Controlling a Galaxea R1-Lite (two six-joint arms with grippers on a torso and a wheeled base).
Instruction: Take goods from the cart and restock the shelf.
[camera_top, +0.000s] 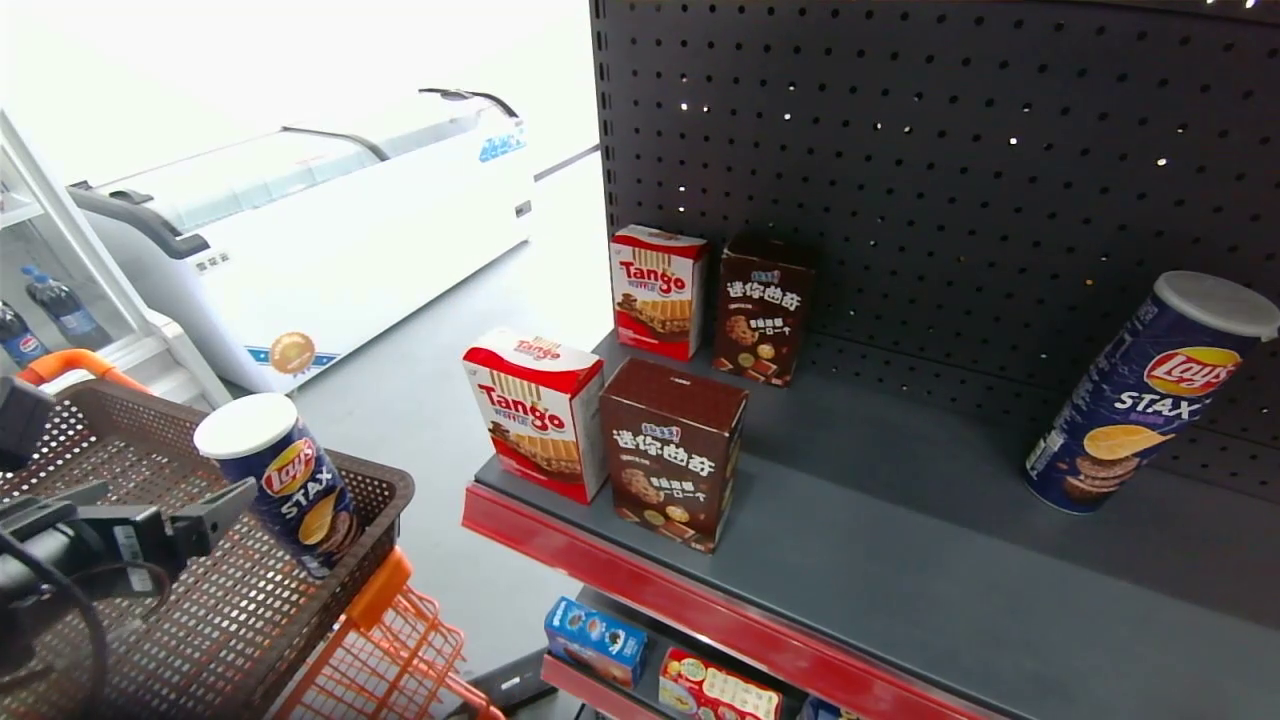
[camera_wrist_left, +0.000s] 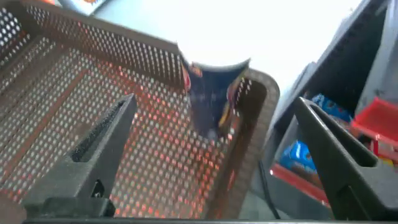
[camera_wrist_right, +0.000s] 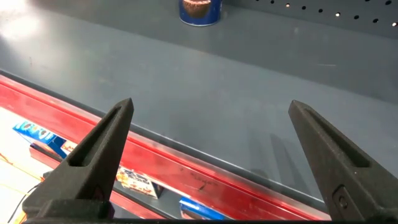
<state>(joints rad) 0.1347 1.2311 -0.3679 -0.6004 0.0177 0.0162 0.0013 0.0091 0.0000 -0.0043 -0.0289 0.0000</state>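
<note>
Currently the left claw (camera_wrist_left: 214, 109) is hanging over the brown perforated basket (camera_top: 385, 478) of the orange cart (camera_top: 410, 625). Its two dark fingers (camera_wrist_left: 102, 140) are spreading wide and gripping nothing. A dark blue chip can (camera_top: 290, 480) with a white lid is standing on end in the basket's far corner, the one nearest the shelf. It is sitting just beyond the fingertips, in line with the gap between them, and one fingertip is reaching close to its side.

The right claw (camera_wrist_right: 211, 109) is hovering over the grey shelf (camera_top: 900, 540), near its red front edge (camera_top: 700, 612). Its fingers are also spreading wide apart, with nothing between them.

A second chip can (camera_top: 1150, 395) of the same kind is standing towards the shelf's back right, close to the black pegboard (camera_top: 900, 150). Whether it is touching the board cannot be told.

At the shelf's left end four boxes are standing in two rows. A red and white wafer box (camera_top: 535, 415) and a brown cookie box (camera_top: 672, 455) are sitting side by side at the front edge. Another wafer box (camera_top: 657, 290) and another cookie box (camera_top: 762, 310) are sitting side by side at the back, against the pegboard.

Below, a lower shelf (camera_top: 560, 675) is holding a blue packet (camera_top: 595, 640) and a red one (camera_top: 715, 690). A white chest freezer (camera_top: 330, 220) is standing on the floor beyond the cart.
</note>
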